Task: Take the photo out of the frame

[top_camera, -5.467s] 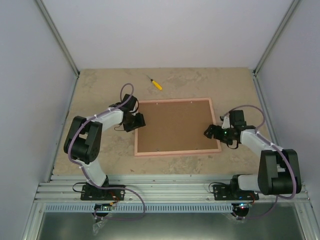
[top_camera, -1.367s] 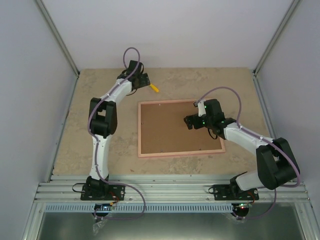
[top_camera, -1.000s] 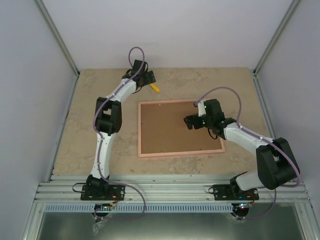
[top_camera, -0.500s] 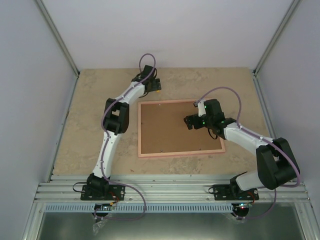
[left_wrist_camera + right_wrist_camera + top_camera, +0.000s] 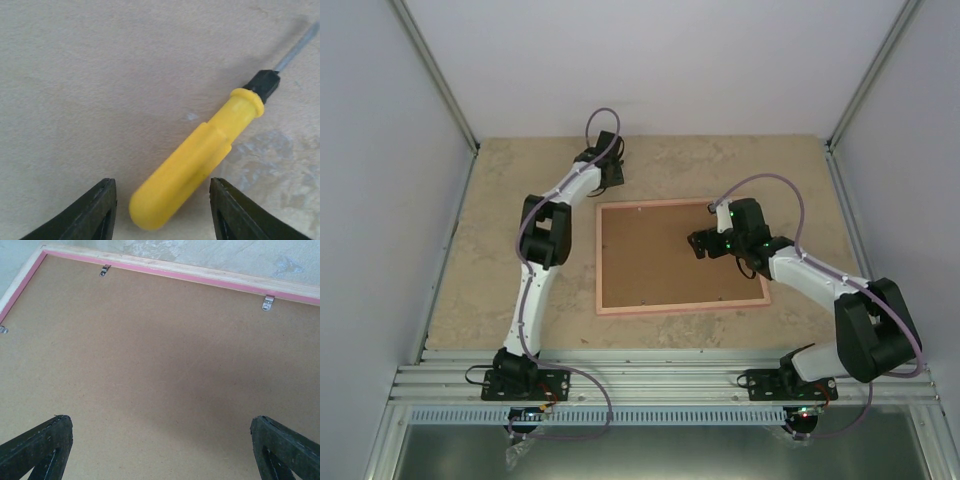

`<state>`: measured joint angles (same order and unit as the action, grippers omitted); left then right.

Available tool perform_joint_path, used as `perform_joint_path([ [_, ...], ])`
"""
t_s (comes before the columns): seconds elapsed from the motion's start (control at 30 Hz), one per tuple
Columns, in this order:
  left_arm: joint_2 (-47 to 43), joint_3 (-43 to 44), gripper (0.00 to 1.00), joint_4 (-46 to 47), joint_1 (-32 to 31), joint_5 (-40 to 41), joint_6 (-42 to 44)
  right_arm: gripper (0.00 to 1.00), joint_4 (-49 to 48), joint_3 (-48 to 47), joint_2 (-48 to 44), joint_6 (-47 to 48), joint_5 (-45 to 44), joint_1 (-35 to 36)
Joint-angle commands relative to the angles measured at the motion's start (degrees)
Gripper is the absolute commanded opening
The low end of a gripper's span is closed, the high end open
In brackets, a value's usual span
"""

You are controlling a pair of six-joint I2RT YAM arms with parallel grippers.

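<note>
The pink frame (image 5: 680, 304) lies face down on the table, its brown backing board (image 5: 160, 355) up and held by small metal clips (image 5: 268, 302). The photo is hidden under the board. My right gripper (image 5: 700, 245) hovers over the board's right part, open and wide (image 5: 160, 450), with nothing between its fingers (image 5: 42, 445). My left gripper (image 5: 610, 172) is at the far side of the table. In the left wrist view it (image 5: 162, 210) stands open astride the yellow handle of a screwdriver (image 5: 192, 172), with a gap on each side of the handle.
The screwdriver's black collar and metal shaft (image 5: 295, 50) point away up and to the right; in the top view the gripper covers the tool. Grey walls (image 5: 380, 200) with metal posts close in the table on three sides.
My left gripper has moved forward over the screwdriver, and its jaws have narrowed around the handle. The right arm has risen and moved farther in over the board, and the frame has shifted slightly.
</note>
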<state>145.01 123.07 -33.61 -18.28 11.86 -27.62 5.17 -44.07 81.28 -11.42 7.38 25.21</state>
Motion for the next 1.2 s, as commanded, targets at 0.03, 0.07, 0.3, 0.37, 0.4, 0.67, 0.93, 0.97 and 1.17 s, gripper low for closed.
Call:
perform_joint_path([
  [0.03, -1.94, -1.11, 0.46, -1.88, 1.26, -2.36, -0.24, 0.98, -0.68, 1.06, -1.41, -0.53, 1.48, 0.14],
  [0.07, -1.86, -1.08, 0.43, -1.90, 1.31, -2.58, 0.02, 0.98, -0.69, 1.08, -1.44, -0.55, 1.60, 0.17],
  [0.3, -0.89, 0.24, 0.41, -3.00, 1.67, -5.19, 2.35, 0.98, -0.77, 1.32, -1.68, -0.54, 1.60, 0.15],
  [0.37, -1.96, -0.98, 0.45, -2.34, 1.67, -6.13, 3.75, 0.98, -0.84, 1.27, -1.56, -0.55, 1.57, 0.12],
  [0.4, -2.71, -1.75, 0.47, -1.68, 1.67, -6.24, 4.58, 0.98, -0.88, 1.27, -1.49, -0.61, 1.55, 0.11],
  [0.67, -4.37, -2.87, 0.62, 2.72, 2.44, -6.63, 13.09, 0.98, -1.39, 1.55, -1.07, -0.97, 1.87, 0.15],
  [0.93, -0.24, 0.83, 0.72, 2.80, 3.11, -9.79, 20.21, 0.98, -1.24, 1.28, -0.89, -1.01, 2.00, 0.14],
  [0.97, 0.24, 1.30, 0.72, 2.68, 3.24, -10.40, 20.68, 0.98, -1.22, 1.27, -0.95, -1.05, 2.07, 0.16],
  [1.17, 2.38, 3.12, 0.62, 1.93, 3.43, -13.33, 22.79, 0.98, -0.87, 1.18, -1.14, -1.09, 1.93, 0.18],
])
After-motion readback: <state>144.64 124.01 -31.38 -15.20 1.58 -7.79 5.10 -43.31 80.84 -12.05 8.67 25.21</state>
